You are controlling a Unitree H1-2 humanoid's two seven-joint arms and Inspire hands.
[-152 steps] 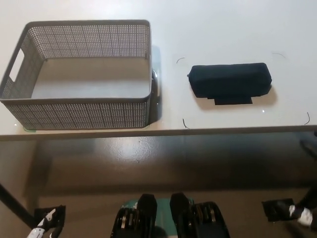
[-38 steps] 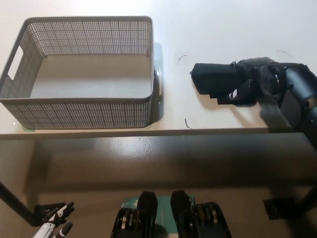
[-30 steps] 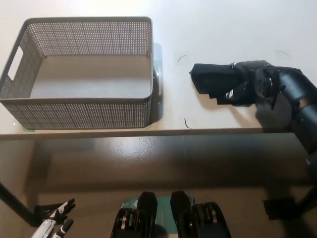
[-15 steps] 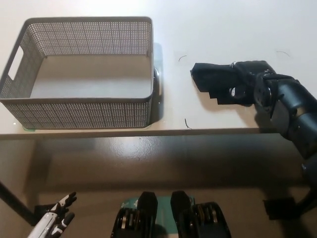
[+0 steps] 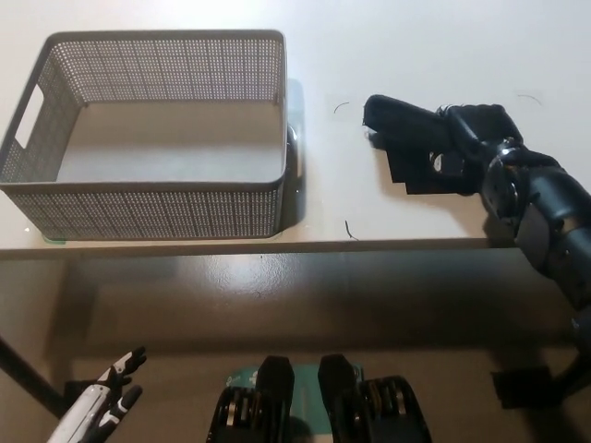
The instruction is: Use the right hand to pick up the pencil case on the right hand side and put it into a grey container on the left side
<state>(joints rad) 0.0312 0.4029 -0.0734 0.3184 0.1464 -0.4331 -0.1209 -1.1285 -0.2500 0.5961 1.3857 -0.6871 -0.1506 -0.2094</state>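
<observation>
Pencil case tilted at right of table, clenched in black right hand, apparently lifting; carry to empty grey container at left not yet done; white left hand rests low, near-left, fingers spread.

Right hand: black, glossy jointed fingers, one small pale mark near the knuckles; bulky rounded black forearm of dark, slightly blue-grey sheen. Left hand: white, slim segmented fingers with dark joints and dark tips
</observation>
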